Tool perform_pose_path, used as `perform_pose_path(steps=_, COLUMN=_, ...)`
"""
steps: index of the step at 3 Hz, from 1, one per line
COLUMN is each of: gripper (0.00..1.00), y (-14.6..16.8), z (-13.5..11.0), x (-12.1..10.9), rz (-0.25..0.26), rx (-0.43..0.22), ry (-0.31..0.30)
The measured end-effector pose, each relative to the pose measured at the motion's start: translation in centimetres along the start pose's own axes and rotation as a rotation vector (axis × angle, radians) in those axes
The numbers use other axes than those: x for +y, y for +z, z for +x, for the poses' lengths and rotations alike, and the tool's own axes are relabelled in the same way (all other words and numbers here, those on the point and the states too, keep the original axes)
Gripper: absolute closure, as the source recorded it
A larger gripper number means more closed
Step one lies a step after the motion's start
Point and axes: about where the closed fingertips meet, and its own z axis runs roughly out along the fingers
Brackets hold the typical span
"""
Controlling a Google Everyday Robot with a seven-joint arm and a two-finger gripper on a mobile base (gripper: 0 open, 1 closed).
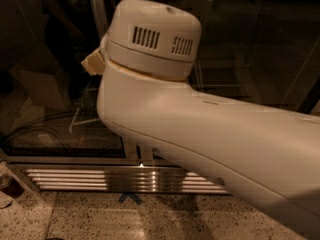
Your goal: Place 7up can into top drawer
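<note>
**A:** What fills the view?

**B:** Mostly the robot's arm [215, 144], a cream shell rising from the lower right to a rounded joint housing [155, 34] with vent slots. Behind it are dark glass doors [45, 74]. Below those comes speckled floor [80, 219], with a ribbed metal threshold [85, 179] along the foot of the doors. The small things are a tan wedge [92, 63] poking out beside the joint and a blue tape mark [130, 198] on the floor.

**A:** And the hand?

**B:** It is out of view, somewhere past that joint. I cannot tell whether it is clenched, released or carrying anything.

**A:** The 7up can? The top drawer?

**B:** Neither shows, and no table either. I cannot say where the can is; it may be still waiting somewhere.

**A:** How would you expect it to handle?

**B:** My guess is light, smooth and rather slippery, with thin walls that dent under a hard squeeze, more so if it is empty. I would take it across the middle of the body, upright, with moderate pressure and clear of the rim. A full can would be heavier, so the hold should sit near its middle to keep it from tipping.
</note>
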Motion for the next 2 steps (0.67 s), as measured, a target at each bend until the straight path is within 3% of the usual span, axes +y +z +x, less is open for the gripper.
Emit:
perform_pose_path(steps=1, gripper=0.0, y=0.87, z=-0.22, x=2.39, rz=0.056, rx=0.028, ry=0.091)
perform_pose_path(steps=2, gripper=0.0, y=0.89, z=-0.23, x=2.42, rz=0.058, rx=0.028, ry=0.093)
